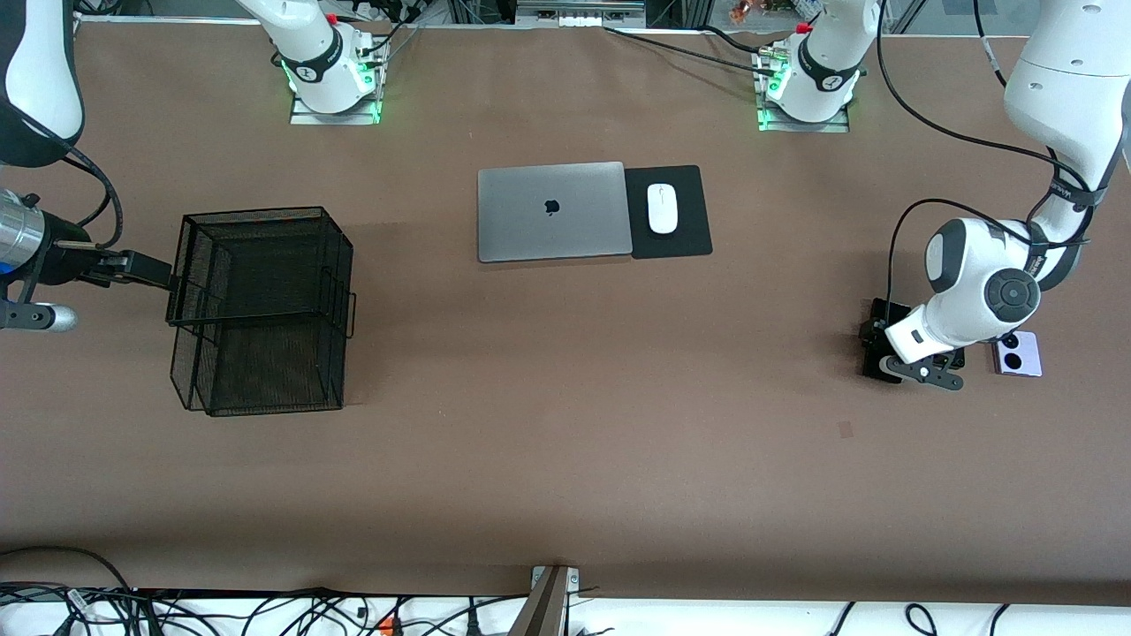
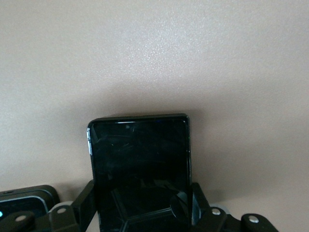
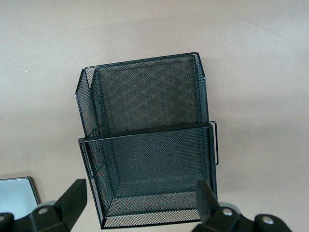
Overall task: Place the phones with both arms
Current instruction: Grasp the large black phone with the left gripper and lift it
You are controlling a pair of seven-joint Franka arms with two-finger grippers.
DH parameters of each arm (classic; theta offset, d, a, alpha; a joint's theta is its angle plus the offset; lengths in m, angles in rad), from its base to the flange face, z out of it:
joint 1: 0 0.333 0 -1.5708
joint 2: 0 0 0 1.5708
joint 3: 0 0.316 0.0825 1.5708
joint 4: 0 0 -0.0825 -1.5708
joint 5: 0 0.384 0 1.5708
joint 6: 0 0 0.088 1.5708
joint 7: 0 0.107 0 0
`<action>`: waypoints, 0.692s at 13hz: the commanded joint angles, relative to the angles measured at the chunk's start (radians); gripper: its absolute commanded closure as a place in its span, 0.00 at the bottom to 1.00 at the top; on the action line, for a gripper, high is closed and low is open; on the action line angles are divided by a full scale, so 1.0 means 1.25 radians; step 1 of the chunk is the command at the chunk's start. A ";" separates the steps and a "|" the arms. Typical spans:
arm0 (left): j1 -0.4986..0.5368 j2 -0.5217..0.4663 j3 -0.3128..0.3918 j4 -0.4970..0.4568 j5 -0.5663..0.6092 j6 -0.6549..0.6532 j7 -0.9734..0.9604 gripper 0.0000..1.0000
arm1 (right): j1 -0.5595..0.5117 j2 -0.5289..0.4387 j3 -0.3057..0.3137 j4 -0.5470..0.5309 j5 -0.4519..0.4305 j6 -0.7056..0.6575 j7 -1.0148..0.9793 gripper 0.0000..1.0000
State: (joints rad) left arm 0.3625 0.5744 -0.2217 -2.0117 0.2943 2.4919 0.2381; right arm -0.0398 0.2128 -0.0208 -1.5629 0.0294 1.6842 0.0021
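Observation:
My left gripper (image 1: 901,352) is down at the table near the left arm's end, shut on the long black slab phone (image 1: 884,316). In the left wrist view that phone (image 2: 140,154) fills the gap between the fingers (image 2: 86,202), which press on its two long edges. The lilac-white phone (image 1: 1018,356) with two round lenses lies on the table beside the hand. A small black phone (image 2: 29,197) shows partly next to the gripper. My right gripper (image 1: 132,265) stands open at the black mesh basket (image 1: 261,216), with nothing between its fingers (image 3: 72,198).
A silver laptop (image 1: 550,210) lies closed mid-table, with a white mouse (image 1: 661,208) on a black pad (image 1: 685,231) beside it. The mesh basket (image 3: 145,96) stands toward the right arm's end. Cables run along the table edge nearest the front camera.

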 commanded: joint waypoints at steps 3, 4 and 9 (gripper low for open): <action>-0.011 0.007 -0.013 0.140 0.009 -0.173 -0.017 0.60 | -0.004 -0.005 0.006 0.002 -0.010 0.000 0.000 0.00; -0.027 0.007 -0.014 0.176 0.006 -0.222 -0.022 0.61 | -0.004 -0.005 0.006 0.002 -0.010 0.000 0.000 0.00; -0.155 0.025 -0.012 0.295 0.006 -0.323 -0.242 0.61 | -0.004 -0.005 0.006 0.002 -0.010 0.000 0.000 0.00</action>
State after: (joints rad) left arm 0.2309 0.5765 -0.2446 -1.7004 0.2943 2.1226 0.0386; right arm -0.0397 0.2128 -0.0204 -1.5629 0.0293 1.6842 0.0021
